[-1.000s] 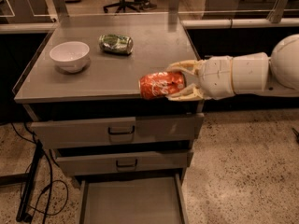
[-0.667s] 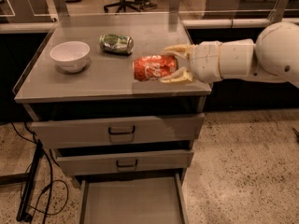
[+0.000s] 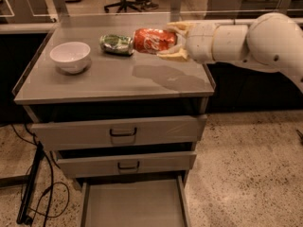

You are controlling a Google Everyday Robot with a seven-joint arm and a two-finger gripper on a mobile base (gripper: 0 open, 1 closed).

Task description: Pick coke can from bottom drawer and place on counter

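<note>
Red-orange coke can (image 3: 152, 40), clamped sideways in the cream two-finger gripper (image 3: 171, 41), hangs over the far grey metal counter (image 3: 118, 82); placing step, likely needing descent, then release.

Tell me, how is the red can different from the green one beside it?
The coke can is red-orange with white script; the green can is green. The coke can is held off the counter in the jaws of the gripper, which reaches in from the right, and it casts a shadow below. The green can lies free on the counter. Both look similar in size and are turned on their sides.
</note>
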